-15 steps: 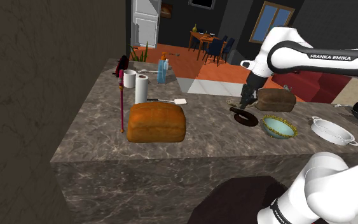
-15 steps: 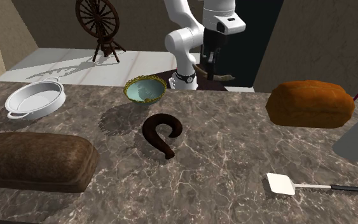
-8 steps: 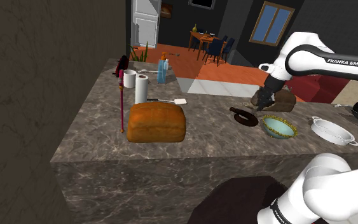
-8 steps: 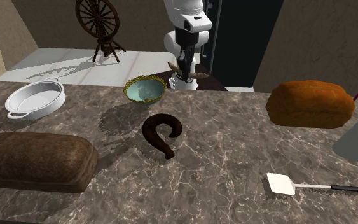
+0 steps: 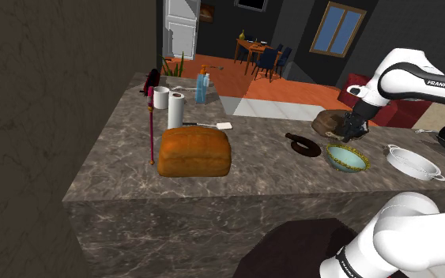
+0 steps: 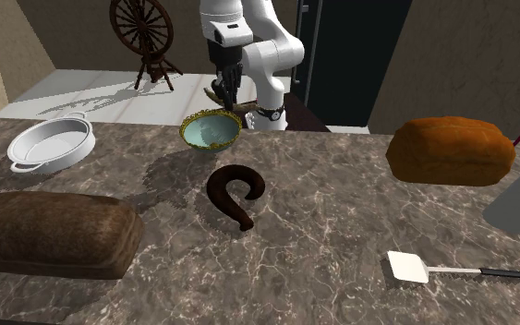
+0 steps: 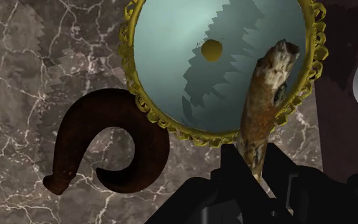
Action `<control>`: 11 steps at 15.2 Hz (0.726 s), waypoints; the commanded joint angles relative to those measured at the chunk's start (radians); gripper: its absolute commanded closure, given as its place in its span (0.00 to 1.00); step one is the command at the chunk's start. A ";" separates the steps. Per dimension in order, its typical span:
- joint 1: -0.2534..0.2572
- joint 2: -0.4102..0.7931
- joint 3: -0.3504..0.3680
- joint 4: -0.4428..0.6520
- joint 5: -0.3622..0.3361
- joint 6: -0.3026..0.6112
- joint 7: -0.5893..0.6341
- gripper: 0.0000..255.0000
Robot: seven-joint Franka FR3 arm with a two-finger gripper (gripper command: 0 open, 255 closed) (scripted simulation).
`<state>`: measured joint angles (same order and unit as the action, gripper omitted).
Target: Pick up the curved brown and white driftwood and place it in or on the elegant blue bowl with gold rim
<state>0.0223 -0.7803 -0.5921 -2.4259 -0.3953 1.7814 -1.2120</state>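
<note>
A mottled brown and white piece of driftwood (image 7: pixel 264 105) is clasped between my black fingers; my gripper (image 7: pixel 260 175) is shut on it. The wood hangs above the pale blue bowl with the scalloped gold rim (image 7: pixel 135 83), its free end over the bowl's edge. In the second exterior view my gripper (image 6: pixel 225 90) hovers just over the bowl (image 6: pixel 191 129), the driftwood (image 6: pixel 237 104) sticking out sideways. The shoulder view has my gripper (image 5: pixel 351 126) above the bowl (image 5: pixel 345 158) on the marble counter.
A dark curled hook-shaped thing (image 6: pixel 235 194) lies close beside the bowl. A dark loaf (image 6: pixel 50 233), an orange-brown loaf (image 6: pixel 449 150), a white pan (image 6: pixel 52 143) and a white spatula (image 6: pixel 452 270) also sit on the counter. Bottles and a paper roll (image 5: pixel 176 108) stand at its far end.
The arm has carried the driftwood toward the shoulder view's right, from off to one side to over the bowl. The grip has stayed shut on it.
</note>
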 commanded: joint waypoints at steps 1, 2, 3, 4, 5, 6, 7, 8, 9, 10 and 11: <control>-0.018 -0.006 -0.038 0.026 -0.023 -0.019 -0.053 1.00; -0.025 -0.006 -0.059 0.035 -0.035 -0.023 -0.077 1.00; -0.032 -0.005 -0.080 0.046 -0.046 -0.025 -0.102 1.00; -0.039 -0.003 -0.106 0.060 -0.059 -0.028 -0.132 1.00; -0.040 -0.003 -0.111 0.047 -0.064 -0.015 -0.131 1.00; -0.042 -0.003 -0.117 0.035 -0.068 -0.003 -0.130 1.00; -0.043 -0.003 -0.122 0.023 -0.072 0.010 -0.129 1.00; -0.044 -0.003 -0.128 0.011 -0.077 0.023 -0.128 1.00; -0.045 -0.002 -0.133 -0.001 -0.081 0.035 -0.127 1.00; -0.046 -0.001 -0.139 -0.013 -0.086 0.048 -0.126 1.00; -0.047 0.000 -0.145 -0.024 -0.090 0.061 -0.125 1.00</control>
<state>-0.0228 -0.7799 -0.7314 -2.4368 -0.4801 1.8287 -1.3381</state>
